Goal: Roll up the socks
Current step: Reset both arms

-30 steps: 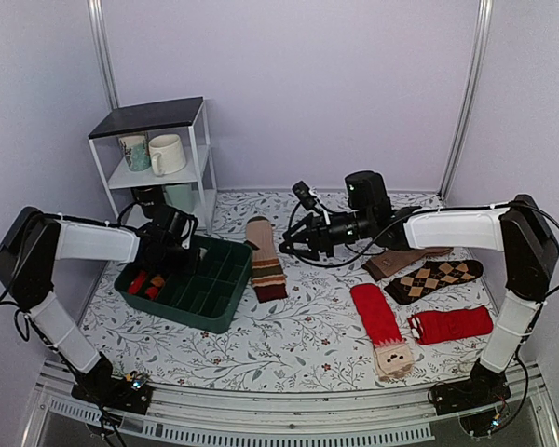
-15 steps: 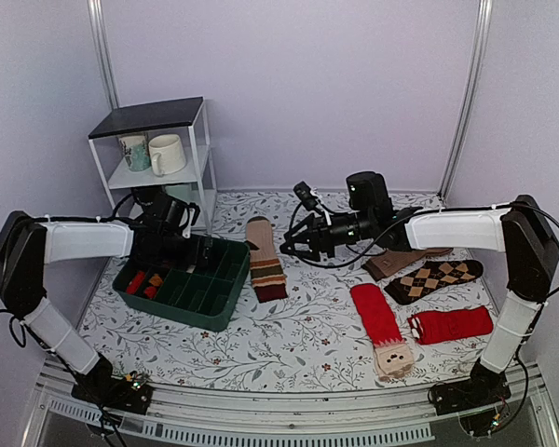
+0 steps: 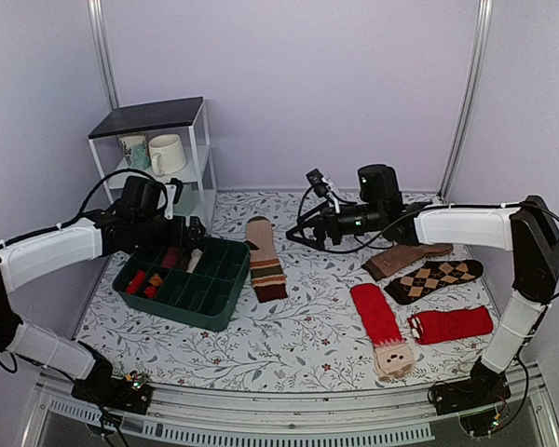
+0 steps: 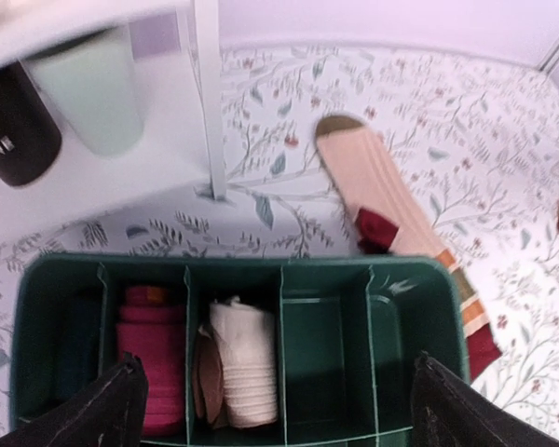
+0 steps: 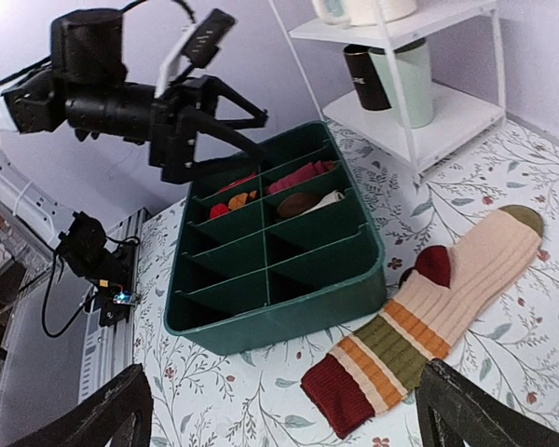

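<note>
The socks (image 4: 238, 363) lie as a cream-white roll with a brown end in a back compartment of the green tray (image 4: 452, 279). The same roll of socks (image 3: 194, 260) shows in the top view, and in the right wrist view the socks (image 5: 312, 200) lie apart from any finger. My left gripper (image 4: 279, 377) hovers open above the tray (image 3: 214, 315), holding nothing. My right gripper (image 3: 301, 235) is open in the air over the mat, right of the tray (image 5: 289, 289); in its own view the right gripper (image 5: 287, 377) is empty.
A tan striped sock (image 3: 265, 263) lies flat just right of the tray. Red rolls (image 4: 149, 358) fill the neighbouring compartment. A white shelf (image 3: 158, 163) with mugs stands behind. Red socks (image 3: 377, 317), an argyle sock (image 3: 433, 278) and a brown sock (image 3: 405, 258) lie at the right.
My left gripper opened and rose out of the tray, leaving the cream roll in its compartment. My right gripper opened wider and drifted slightly right.
</note>
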Controlling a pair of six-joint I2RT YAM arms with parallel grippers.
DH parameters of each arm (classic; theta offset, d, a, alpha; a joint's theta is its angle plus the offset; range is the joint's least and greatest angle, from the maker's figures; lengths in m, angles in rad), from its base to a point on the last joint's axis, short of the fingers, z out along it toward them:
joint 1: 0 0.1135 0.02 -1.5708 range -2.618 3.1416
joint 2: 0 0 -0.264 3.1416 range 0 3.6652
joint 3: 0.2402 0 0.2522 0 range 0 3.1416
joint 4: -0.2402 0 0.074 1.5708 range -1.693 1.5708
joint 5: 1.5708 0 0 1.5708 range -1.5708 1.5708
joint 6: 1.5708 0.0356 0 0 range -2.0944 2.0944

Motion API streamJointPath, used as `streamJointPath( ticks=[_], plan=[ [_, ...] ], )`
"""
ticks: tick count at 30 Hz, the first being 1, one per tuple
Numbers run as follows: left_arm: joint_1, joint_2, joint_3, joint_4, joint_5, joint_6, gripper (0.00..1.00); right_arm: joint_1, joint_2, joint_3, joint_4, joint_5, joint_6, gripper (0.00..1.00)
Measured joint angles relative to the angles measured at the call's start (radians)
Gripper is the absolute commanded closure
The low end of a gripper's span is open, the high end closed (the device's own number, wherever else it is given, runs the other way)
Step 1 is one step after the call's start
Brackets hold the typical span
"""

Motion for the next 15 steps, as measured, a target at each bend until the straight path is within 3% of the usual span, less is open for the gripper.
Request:
streamJointPath(
  ticks=[4,15],
  plan=[
    [0.000,-0.086,0.003,0.010,-0.023,0.025,0.00,-0.052,-0.046,-0.024,-0.005,0.072,0.073,0.00],
    [0.000,-0.266,-0.200,0.167,-0.084,0.113,0.01,-0.069,-0.122,-0.113,-0.216,0.660,0.212,0.00]
  ],
)
